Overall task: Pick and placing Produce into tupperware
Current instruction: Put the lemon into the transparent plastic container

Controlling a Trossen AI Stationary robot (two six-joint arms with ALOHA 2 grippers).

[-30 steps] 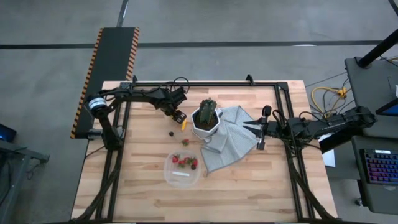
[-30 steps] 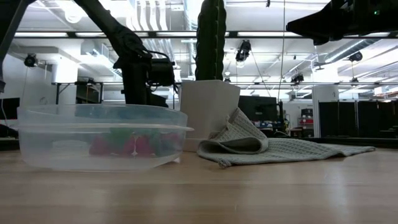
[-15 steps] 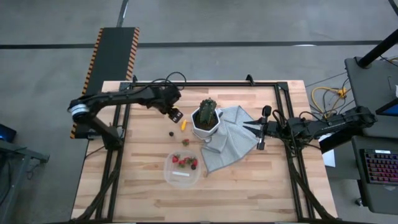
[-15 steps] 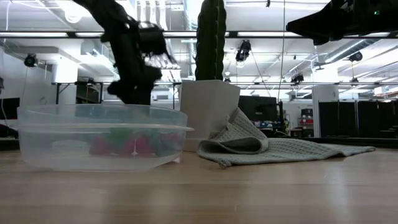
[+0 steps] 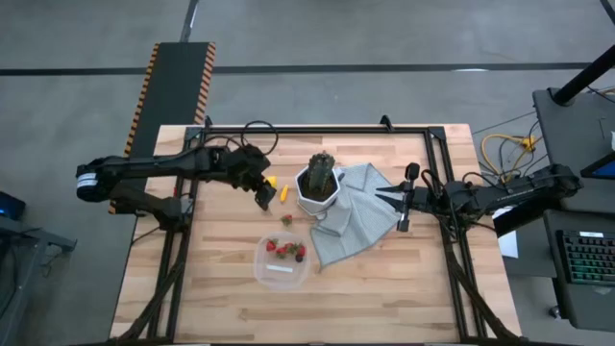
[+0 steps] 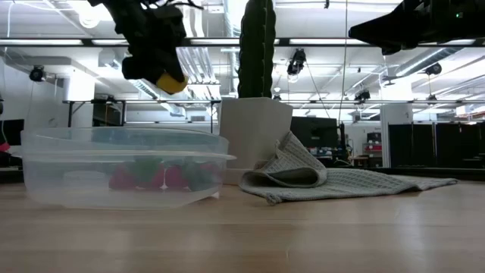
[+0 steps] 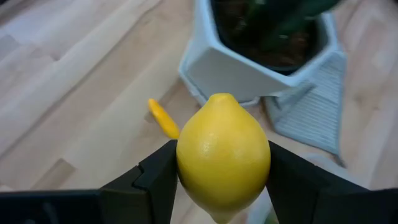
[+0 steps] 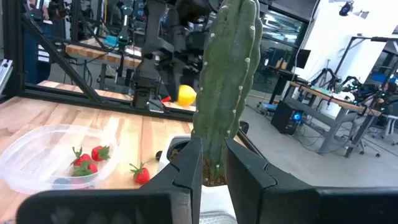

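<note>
Left gripper [image 7: 219, 186] pinches the one lemon [image 7: 222, 155] in the air beside the cactus pot [image 5: 317, 189].

The lemon sits squeezed between both dark fingers [image 7: 155, 177], lifted well above the wooden table [image 5: 211, 279] and above the rim height of the container [image 6: 121, 167] in the low view. That one clear container lies near the table's front, holding three strawberries [image 5: 284, 249] beside a white label. One more strawberry [image 5: 285, 220] lies loose on the wood between container and pot, and a single small yellow piece [image 5: 284, 193] lies just beside the pot. One grey cloth [image 5: 360, 216] spreads under and beside the pot. The right gripper [image 5: 402, 199] hangs over the cloth's far edge, fingers parted with nothing between them, pointed toward the one cactus [image 8: 225, 68].
</note>
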